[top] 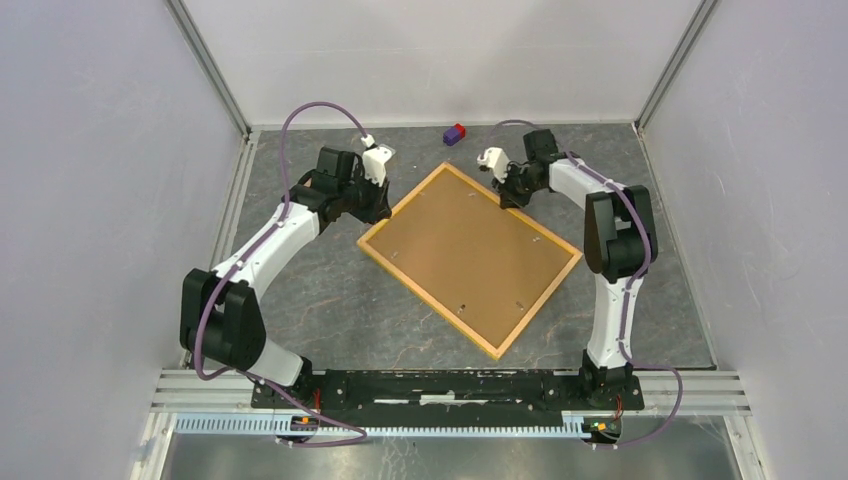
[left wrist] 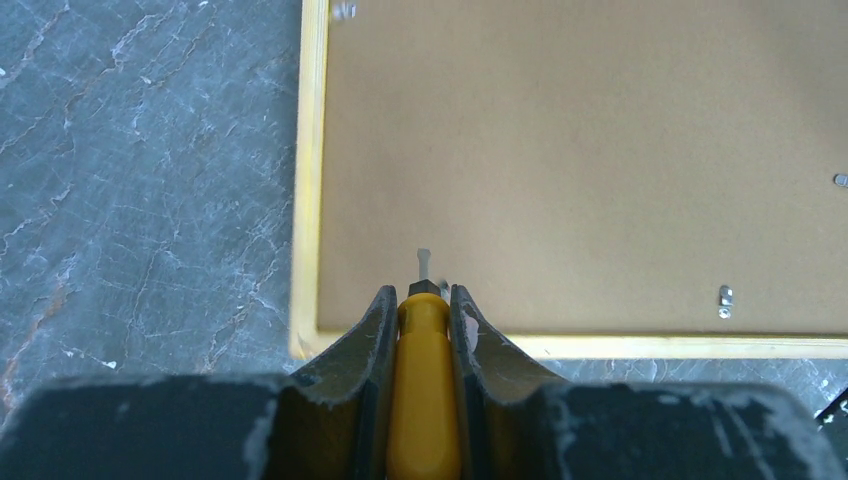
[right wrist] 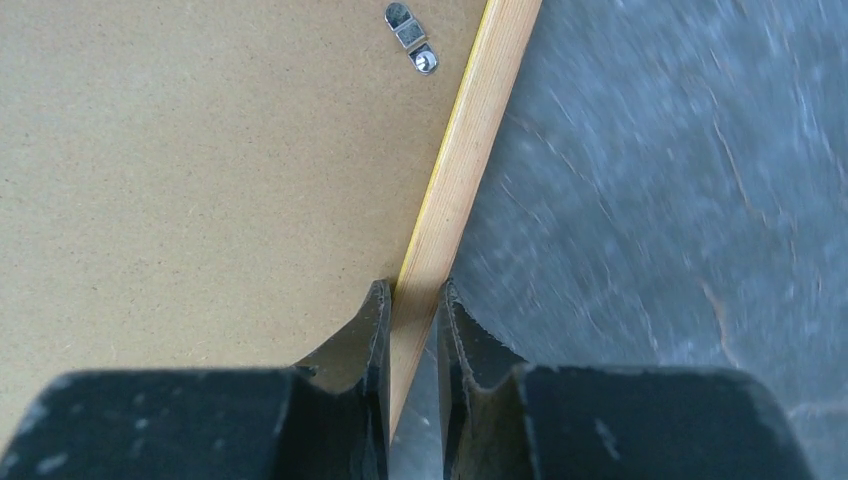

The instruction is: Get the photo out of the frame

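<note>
left arm [top: 265,245]: white link shells, black joint housings, bulky black elbow
right arm [top: 603,320]: same build (mirror twin)
cables [top: 320,106]: mauve, one per arm, running along the links, big loop near the wrist
camera mounts [top: 376,158]: white, blocky, one at each wrist
base plate [top: 450,385]: black, shared, small orange-red bits below both ends
left gripper [left wrist: 422,290]: black fingers [left wrist: 372,335], curved inner faces, edges scuffed pale grey
right gripper [right wrist: 412,285]: matching black fingers, worn tips, wide black body behind
</note>
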You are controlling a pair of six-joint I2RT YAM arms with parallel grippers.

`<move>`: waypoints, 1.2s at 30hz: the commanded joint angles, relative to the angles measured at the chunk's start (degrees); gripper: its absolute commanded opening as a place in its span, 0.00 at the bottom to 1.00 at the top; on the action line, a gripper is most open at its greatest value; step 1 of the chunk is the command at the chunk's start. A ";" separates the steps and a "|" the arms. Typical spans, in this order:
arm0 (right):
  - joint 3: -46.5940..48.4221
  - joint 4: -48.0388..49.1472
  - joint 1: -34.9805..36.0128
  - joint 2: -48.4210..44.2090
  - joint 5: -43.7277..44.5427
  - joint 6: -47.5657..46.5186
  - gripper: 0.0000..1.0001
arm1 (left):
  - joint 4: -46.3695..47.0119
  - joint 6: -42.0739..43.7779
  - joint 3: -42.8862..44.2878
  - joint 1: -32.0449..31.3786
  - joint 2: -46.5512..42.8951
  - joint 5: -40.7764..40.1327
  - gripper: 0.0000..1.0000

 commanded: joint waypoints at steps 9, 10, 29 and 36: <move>7.25 -6.03 7.45 2.90 7.07 -20.62 0.07 | 0.00 -2.24 -1.81 0.32 -2.85 5.27 0.02; 8.47 -5.87 7.74 2.87 6.72 -21.02 0.08 | 0.01 -2.32 -2.12 0.33 -2.90 5.83 0.02; -23.66 22.40 17.00 -33.13 -28.29 18.40 0.79 | -1.41 -15.73 0.94 0.44 -7.07 22.40 0.02; -24.19 23.24 24.21 -34.33 -24.48 21.51 0.75 | 3.82 -20.11 -1.46 0.40 -9.93 28.93 0.03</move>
